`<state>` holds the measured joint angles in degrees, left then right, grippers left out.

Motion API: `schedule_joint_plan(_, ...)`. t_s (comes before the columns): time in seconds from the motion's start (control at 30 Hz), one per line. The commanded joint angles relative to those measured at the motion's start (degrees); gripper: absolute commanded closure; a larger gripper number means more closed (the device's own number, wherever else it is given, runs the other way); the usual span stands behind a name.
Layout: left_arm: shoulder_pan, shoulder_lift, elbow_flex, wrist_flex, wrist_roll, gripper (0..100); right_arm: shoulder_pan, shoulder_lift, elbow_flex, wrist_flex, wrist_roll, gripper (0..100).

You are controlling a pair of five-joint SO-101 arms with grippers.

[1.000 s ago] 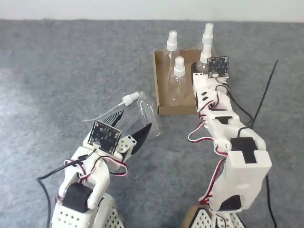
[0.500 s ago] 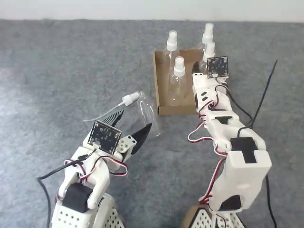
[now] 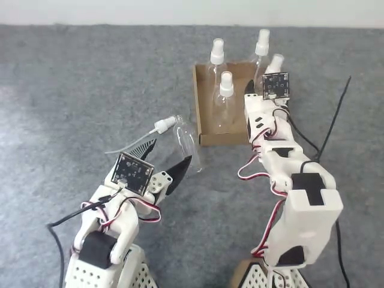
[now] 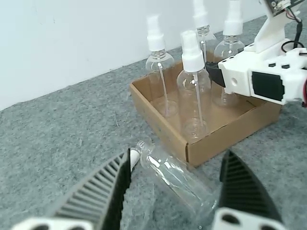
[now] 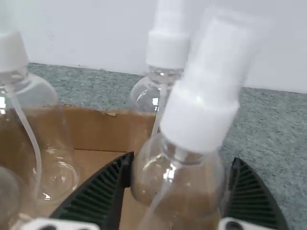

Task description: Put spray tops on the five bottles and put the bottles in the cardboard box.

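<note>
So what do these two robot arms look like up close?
Both the left arm and right arm are chunky white plastic segments. The left hand and right hand each have two black, ribbed, pointed fingers. A small black circuit board sits above each wrist. Thin red, white and black wires loop between joints, and a black cable trails off.

Grey carpet, white wall

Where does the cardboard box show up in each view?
High view: cardboard box, upper centre of the picture.
Left wrist view: box beyond the lying bottle.
Right wrist view: its wall behind the bottle between the open fingers.
Shared landmark: the bottle between the right gripper's open fingers.
</note>
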<state>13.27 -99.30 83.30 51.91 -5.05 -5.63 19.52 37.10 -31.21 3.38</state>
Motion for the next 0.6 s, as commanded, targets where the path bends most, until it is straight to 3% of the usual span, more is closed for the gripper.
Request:
schedule_joint_plan(0.0, -0.2, -0.4, -0.5, -1.6, -0.4, 72, 0.4, -0.9, -0.4, -0.2, 0.8, 73.4)
schedule_joint_plan(0.57, -0.2, -0.4, -0.5, -1.6, -0.4, 72, 0.1, -5.8, 1.4, -0.2, 0.8, 73.4)
